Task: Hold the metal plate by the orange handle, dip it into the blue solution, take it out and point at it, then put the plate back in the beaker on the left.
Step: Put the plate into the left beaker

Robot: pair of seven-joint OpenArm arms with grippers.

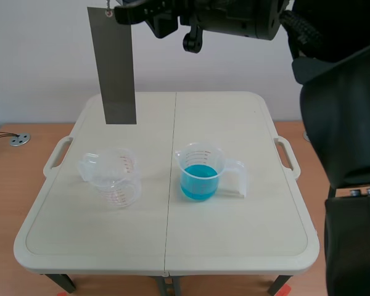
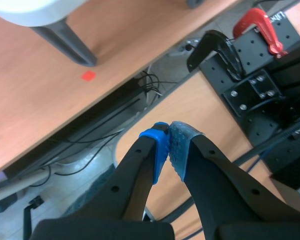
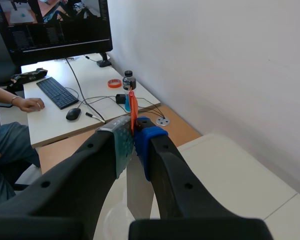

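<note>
A long grey metal plate (image 1: 117,68) hangs upright high above the table's far left. My right gripper (image 1: 120,11), on the arm raised across the top, is shut on its orange handle (image 3: 133,107). In the right wrist view the plate (image 3: 139,186) drops down from between the fingers of that gripper (image 3: 135,132). Below the plate and nearer to me stands the empty clear beaker (image 1: 114,176). The beaker of blue solution (image 1: 200,174) stands at the table's middle. My left gripper (image 2: 167,136) is shut on nothing and hangs over the wooden board by my base, out of the scene view.
The white folding table (image 1: 234,246) has side handles (image 1: 288,157). A wall stands close behind it. In the right wrist view a person's hand (image 3: 27,104) rests by a keyboard (image 3: 57,92) on a desk. A red clamp (image 2: 260,27) sits near my left arm's base.
</note>
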